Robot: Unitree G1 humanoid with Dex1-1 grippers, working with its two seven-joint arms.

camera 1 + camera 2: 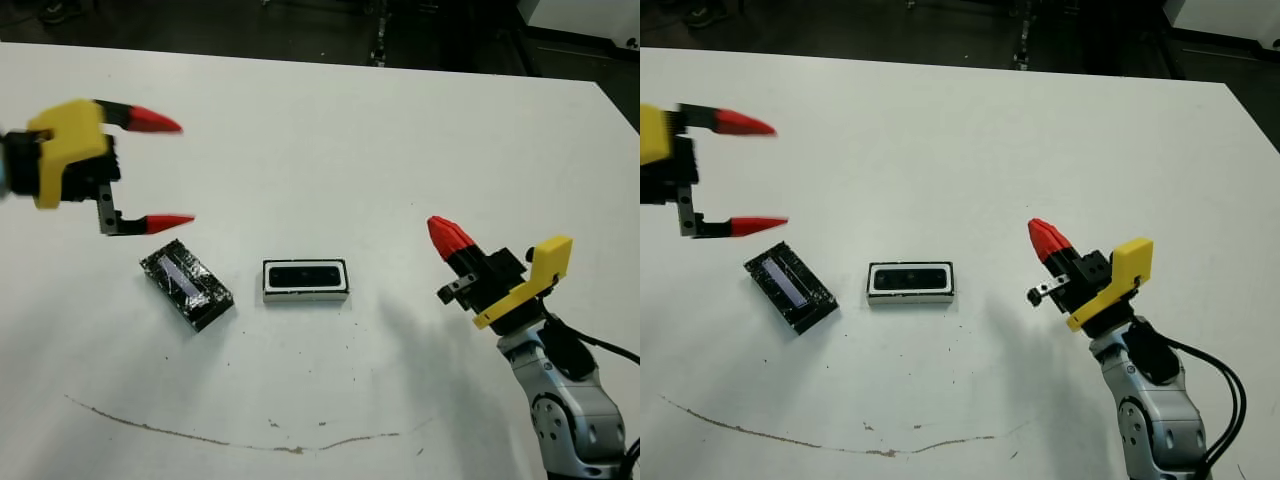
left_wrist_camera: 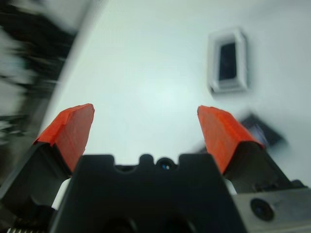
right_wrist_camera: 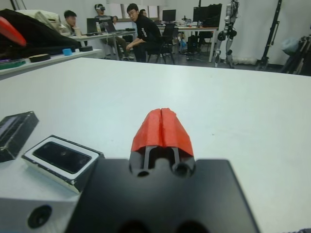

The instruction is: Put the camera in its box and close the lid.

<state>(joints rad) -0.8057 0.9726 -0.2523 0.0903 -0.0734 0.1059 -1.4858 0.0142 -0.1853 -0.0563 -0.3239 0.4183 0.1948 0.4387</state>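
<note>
So the camera point(image 1: 305, 275) is already sitting inside the box point(image 1: 306, 295), dead centre of the head view on the white worktop point(image 1: 400, 150). First half looks done to me, and the lid step is the one in hand. The lid point(image 1: 186, 283) is lying flat and at an angle just left of the box, close but not touching, speckled side up with its shiny strip showing.

The left gripper point(image 1: 160, 172) is hanging at the left edge of the frame, above and slightly behind the lid, jaws standing wide apart and holding nothing. The right gripper point(image 1: 450, 237) is parked over at the lower right, well clear of the box, jaws pressed together and empty.

Next I'd guess the left one needs to drop onto the lid, pinch it across its short sides, square it up and set it on the box.
</note>
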